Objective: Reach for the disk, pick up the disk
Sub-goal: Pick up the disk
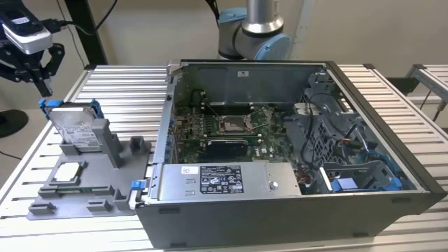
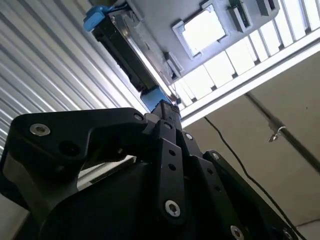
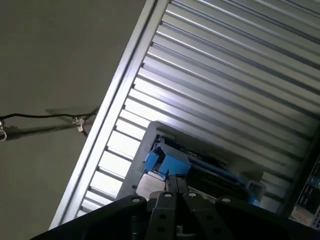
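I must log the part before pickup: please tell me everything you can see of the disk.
The disk is a flat silver-grey metal drive with a white label and blue plastic rails. It stands on edge in a grey holder on the slatted table. The gripper hangs close above its top corner.

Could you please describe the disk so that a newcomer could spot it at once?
To the exterior view's left of the open computer case, a grey fixture sits on the table. The disk stands upright at its far end, just under the gripper. Unlike the small square chip lying flat nearby, it is a silver slab with blue rails.
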